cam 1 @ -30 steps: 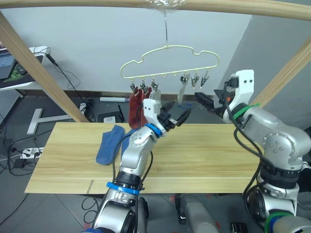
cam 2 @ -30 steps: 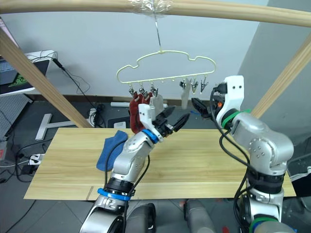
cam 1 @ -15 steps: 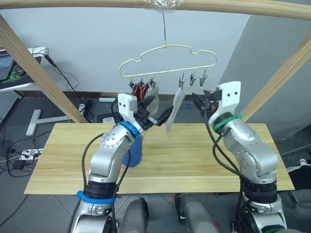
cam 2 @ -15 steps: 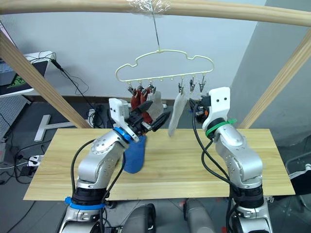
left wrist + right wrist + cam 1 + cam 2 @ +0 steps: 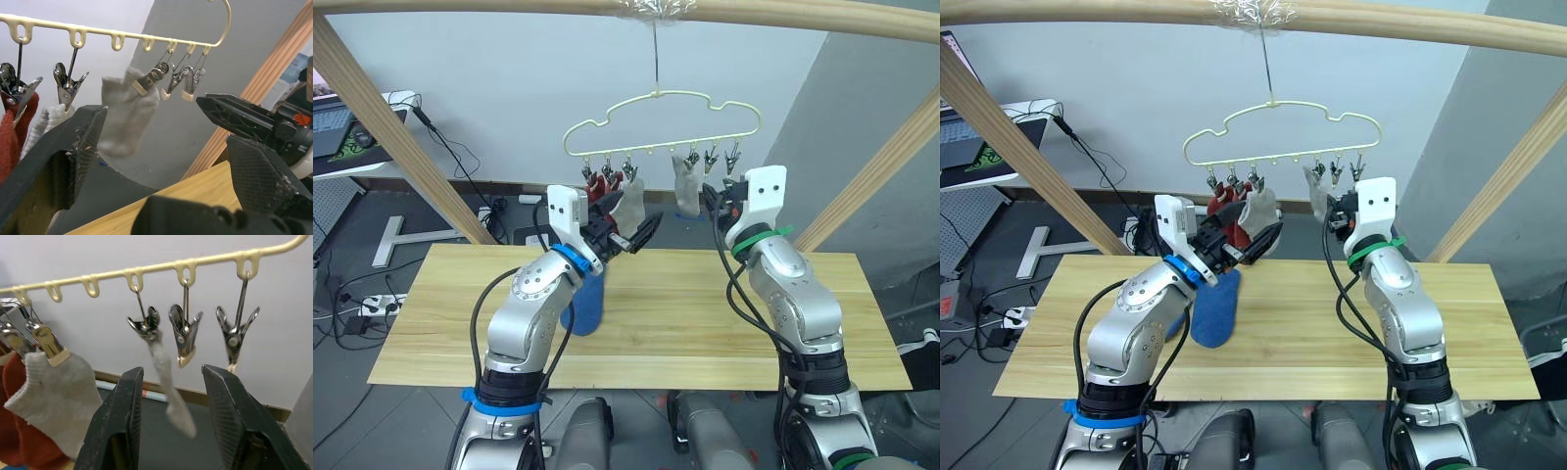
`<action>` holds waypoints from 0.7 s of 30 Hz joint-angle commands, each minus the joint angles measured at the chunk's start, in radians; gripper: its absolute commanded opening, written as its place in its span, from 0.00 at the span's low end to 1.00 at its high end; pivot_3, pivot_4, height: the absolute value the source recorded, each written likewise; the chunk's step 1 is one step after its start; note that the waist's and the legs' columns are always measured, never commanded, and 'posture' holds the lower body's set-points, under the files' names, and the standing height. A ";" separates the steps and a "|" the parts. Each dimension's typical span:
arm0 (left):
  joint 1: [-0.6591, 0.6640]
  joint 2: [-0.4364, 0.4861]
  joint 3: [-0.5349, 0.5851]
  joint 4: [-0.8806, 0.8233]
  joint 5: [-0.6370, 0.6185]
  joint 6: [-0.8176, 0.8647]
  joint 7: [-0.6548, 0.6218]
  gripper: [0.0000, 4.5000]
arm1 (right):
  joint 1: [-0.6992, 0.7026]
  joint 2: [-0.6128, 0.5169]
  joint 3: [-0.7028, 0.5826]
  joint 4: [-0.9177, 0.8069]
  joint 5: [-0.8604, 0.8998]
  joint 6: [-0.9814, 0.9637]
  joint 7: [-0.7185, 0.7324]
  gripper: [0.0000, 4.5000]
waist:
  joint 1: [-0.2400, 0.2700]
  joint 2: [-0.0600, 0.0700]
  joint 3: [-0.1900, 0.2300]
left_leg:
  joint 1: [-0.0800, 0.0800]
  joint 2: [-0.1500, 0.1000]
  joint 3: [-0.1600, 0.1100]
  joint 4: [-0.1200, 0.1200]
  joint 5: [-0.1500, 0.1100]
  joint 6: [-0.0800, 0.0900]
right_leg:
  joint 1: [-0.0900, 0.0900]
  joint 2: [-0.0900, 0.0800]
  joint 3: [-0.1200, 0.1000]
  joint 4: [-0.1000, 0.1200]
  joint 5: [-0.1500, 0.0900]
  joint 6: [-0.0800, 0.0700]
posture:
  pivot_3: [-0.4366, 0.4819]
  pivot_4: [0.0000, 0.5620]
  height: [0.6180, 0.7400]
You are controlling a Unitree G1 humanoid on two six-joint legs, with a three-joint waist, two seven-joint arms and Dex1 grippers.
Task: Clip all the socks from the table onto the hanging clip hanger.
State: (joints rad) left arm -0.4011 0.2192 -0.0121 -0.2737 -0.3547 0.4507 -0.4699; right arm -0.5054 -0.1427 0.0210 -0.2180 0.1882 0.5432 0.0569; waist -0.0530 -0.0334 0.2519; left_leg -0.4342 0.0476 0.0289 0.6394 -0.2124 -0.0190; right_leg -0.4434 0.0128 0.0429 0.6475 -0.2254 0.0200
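The pale-yellow clip hanger (image 5: 658, 98) hangs from the top pole. Two rust-red socks (image 5: 596, 186) and a light grey sock (image 5: 629, 203) are clipped at its left end. A second grey sock (image 5: 168, 387) dangles from a clip further right and looks blurred. My right gripper (image 5: 171, 372) sits just below that clip with its fingers apart to the right of the sock, not touching it. My left gripper (image 5: 641, 233) is open beneath the left clips, empty. A blue sock (image 5: 579, 305) lies on the table (image 5: 705, 313) behind my left forearm.
Two bare metal clips (image 5: 186, 333) hang at the hanger's right end. Slanted wooden poles (image 5: 411, 137) flank the table and a beam (image 5: 509, 6) runs overhead. Cables and a laptop (image 5: 333, 127) sit on the floor and desk behind.
My left arm drew back to the left. My right arm swung in under the right-hand clips and its jaws narrowed. The second grey sock swung on its clip.
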 commanded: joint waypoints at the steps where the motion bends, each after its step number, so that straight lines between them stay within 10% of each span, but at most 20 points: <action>1: -0.014 0.004 0.003 -0.052 -0.018 -0.007 -0.001 1.00 | -0.028 0.008 -0.018 -0.004 -0.012 -0.045 0.000 0.44 | 0.000 0.000 0.000 | 0.000 0.000 0.000 0.000 0.000 0.000 | 0.000 0.000 0.000 0.000 0.000 0.000 | 0.47 0.48 1.00; 21: -0.074 0.022 0.012 -0.099 -0.038 0.038 0.024 1.00 | -0.234 0.054 -0.043 0.382 -0.080 -0.240 -0.015 0.44 | 0.012 0.001 0.002 | 0.000 0.000 0.000 0.000 0.000 0.000 | 0.000 0.000 0.000 0.000 0.000 0.000 | 0.51 0.50 1.00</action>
State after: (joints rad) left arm -0.4638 0.2373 -0.0094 -0.3143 -0.3770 0.4938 -0.4477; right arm -0.7115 -0.0958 -0.0117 0.1823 0.1079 0.3362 0.0425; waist -0.0411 -0.0326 0.2541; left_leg -0.4342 0.0476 0.0289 0.6397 -0.2124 -0.0190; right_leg -0.4432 0.0128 0.0430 0.6478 -0.2253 0.0198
